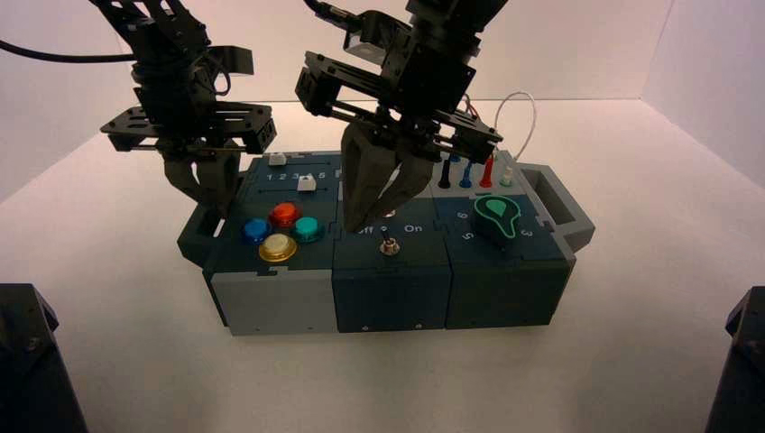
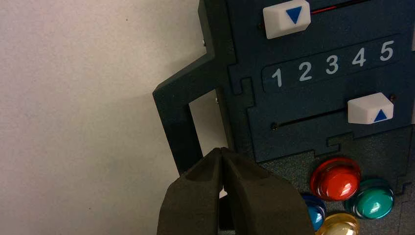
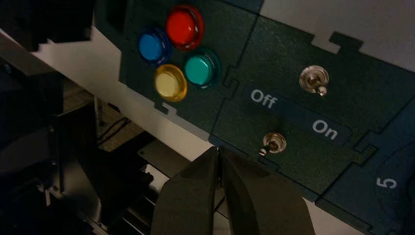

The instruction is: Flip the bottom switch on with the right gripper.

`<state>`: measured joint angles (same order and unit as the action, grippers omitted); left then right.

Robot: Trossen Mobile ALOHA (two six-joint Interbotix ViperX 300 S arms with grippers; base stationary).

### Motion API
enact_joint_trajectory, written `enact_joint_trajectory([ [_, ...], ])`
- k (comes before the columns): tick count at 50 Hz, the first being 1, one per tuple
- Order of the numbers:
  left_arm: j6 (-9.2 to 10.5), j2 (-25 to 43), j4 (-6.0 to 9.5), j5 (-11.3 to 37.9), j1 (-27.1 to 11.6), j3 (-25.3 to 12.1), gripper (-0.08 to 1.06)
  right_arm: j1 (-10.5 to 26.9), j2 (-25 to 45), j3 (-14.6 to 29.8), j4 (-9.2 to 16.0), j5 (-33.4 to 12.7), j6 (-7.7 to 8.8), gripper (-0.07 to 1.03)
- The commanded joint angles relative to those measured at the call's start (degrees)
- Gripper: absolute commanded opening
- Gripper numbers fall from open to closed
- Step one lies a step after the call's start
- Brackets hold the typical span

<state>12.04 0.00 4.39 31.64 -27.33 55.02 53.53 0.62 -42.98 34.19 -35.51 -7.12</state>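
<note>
The bottom switch (image 3: 274, 143) (image 1: 390, 245) is a small silver toggle by the box's front edge, below the "Off / On" lettering. Its short lever leans toward the Off side. My right gripper (image 3: 218, 149) (image 1: 354, 225) is shut with nothing in it. Its tips hang just above the dark middle panel, a little to the Off side of the switch and apart from it. The twin toggle (image 3: 314, 79) stands farther back. My left gripper (image 2: 222, 151) (image 1: 209, 194) is shut and reaches down into the box's left handle (image 2: 182, 128).
Red (image 1: 284, 214), blue (image 1: 255, 231), teal (image 1: 308, 228) and yellow (image 1: 278, 248) push buttons sit left of the switch. Two white sliders (image 2: 286, 18) (image 2: 370, 107) lie behind them. A green knob (image 1: 498, 215) and plugged wires (image 1: 487, 171) stand to the right.
</note>
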Motion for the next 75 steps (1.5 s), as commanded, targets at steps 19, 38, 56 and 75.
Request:
enact_joint_trajectory([
  [19,-1.23,2.5,-1.23,-0.4,-0.3,0.2,-0.03,-0.3,0.1,-0.9,0.2,1.8,-0.35,-0.02],
  [38,-1.41,3.0,-1.23,0.4,-0.2,-0.3,-0.03,-1.9,0.9,-2.1,-0.7,2.8,-0.26,-0.02],
  [56,-1.58,3.6,-1.23,0.8,-0.3,-0.6,-0.03,-3.6,1.0,-2.9,-1.6,3.3,-0.18,-0.02],
  [75,-1.58,3.9,-1.32,1.1,-0.3,-0.9,-0.03,-5.9,-1.1,-3.9,-2.7,3.5,0.26,-0.02],
])
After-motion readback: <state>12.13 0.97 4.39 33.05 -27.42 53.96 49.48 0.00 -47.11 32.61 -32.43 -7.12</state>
